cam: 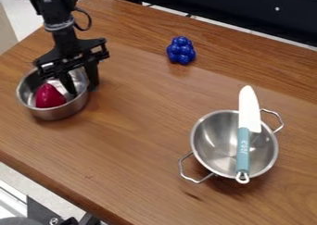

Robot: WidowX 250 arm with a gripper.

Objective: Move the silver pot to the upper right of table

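Silver metal shone on two vessels: one pot (44, 112) at the table's (142, 127) left holding one red object (49, 96), and one two-handled bowl (213, 143) at lower right with one knife (243, 145) across it. One knobbly blue object (181, 50) sat toward the upper middle. The gripper's (83, 90) jaws stood parted astride the pot's right-hand wall, one finger inside near the red object.
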